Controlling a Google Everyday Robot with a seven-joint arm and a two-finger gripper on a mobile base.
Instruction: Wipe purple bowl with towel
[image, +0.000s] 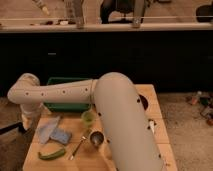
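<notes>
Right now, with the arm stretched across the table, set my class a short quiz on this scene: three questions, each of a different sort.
1. True or false: the gripper hangs at the left edge of the table, beside the towel.
2. Multiple choice: what lies right next to the towel? A) a blue sponge B) a red plate C) a banana
3. Fill in: the spoon lies between the green vegetable and the metal ____.

Key: 1 true; 2 A; 3 cup.
</notes>
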